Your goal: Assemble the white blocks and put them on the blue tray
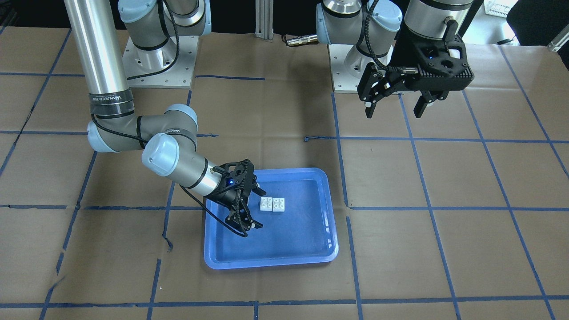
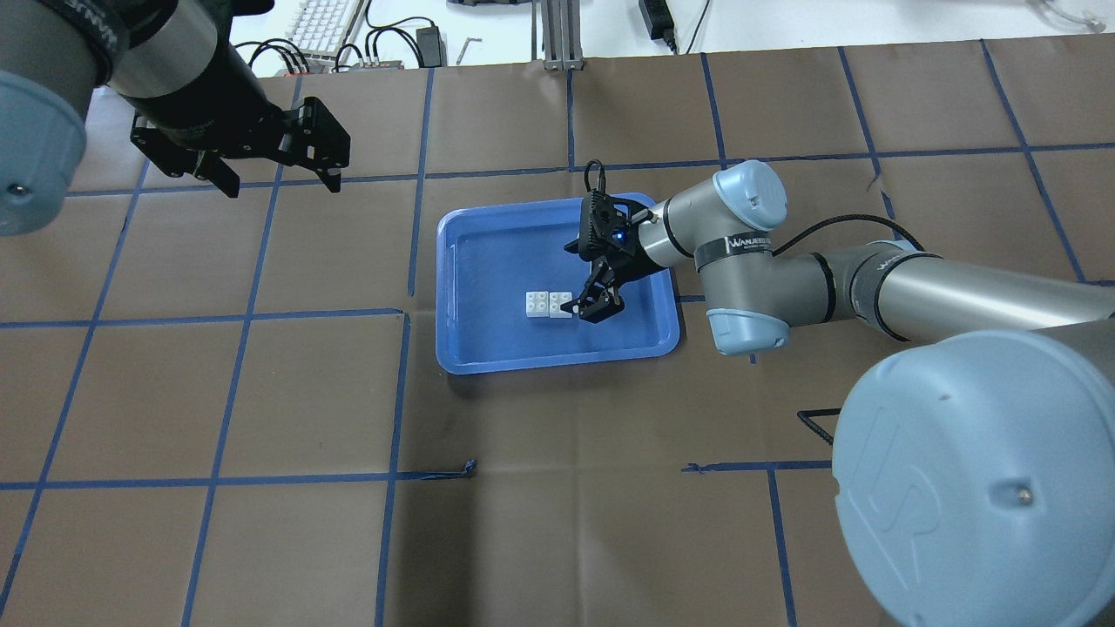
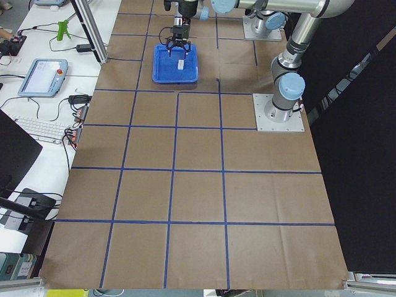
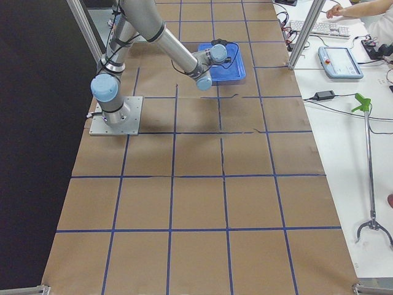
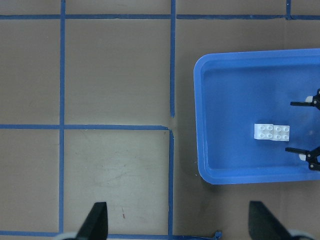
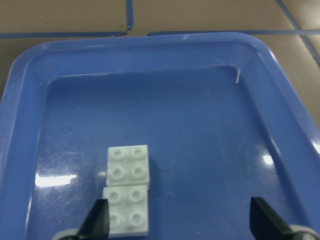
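Two white blocks (image 1: 272, 204) lie side by side, touching, studs up, on the floor of the blue tray (image 1: 266, 262). They also show in the overhead view (image 2: 549, 304), the left wrist view (image 5: 271, 132) and the right wrist view (image 6: 128, 190). My right gripper (image 1: 258, 210) is open and empty, low over the tray, just beside the blocks; in its wrist view the nearer block lies by one fingertip (image 6: 97, 222). My left gripper (image 1: 394, 111) is open and empty, high above the table, far from the tray (image 2: 557, 361).
The table is covered in brown paper with a blue tape grid. The two arm bases (image 1: 160, 58) (image 1: 351, 66) stand at the robot's side of the table. A keyboard and cables (image 2: 322, 22) lie beyond the table's far edge.
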`<state>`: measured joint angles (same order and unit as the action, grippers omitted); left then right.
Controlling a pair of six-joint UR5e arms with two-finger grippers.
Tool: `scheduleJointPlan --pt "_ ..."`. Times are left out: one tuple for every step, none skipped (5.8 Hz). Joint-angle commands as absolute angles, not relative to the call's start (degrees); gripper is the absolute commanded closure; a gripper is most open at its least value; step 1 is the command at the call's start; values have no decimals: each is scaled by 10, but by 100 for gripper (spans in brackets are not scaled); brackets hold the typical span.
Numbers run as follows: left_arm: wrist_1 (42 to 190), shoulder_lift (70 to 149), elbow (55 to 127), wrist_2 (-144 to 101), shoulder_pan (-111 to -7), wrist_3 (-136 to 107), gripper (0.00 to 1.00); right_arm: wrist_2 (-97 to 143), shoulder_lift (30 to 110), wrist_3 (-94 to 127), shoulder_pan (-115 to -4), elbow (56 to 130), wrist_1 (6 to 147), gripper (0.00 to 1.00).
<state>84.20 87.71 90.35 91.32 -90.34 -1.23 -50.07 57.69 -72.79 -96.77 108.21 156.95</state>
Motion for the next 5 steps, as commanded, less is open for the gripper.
scheduleJointPlan --pt "842 877 904 913 -904 -12 1 -525 587 -673 -961 1028 1548 0" --pt "842 877 904 913 -904 -12 1 -546 614 -672 -955 1006 1477 0" --pt "842 876 904 913 -904 -12 1 -590 650 -669 -947 973 1370 0" --pt "842 876 904 912 -904 -13 1 -661 692 -645 -937 949 1256 0" --pt "842 876 904 912 -904 -13 1 -731 731 -573 -922 931 1177 0"
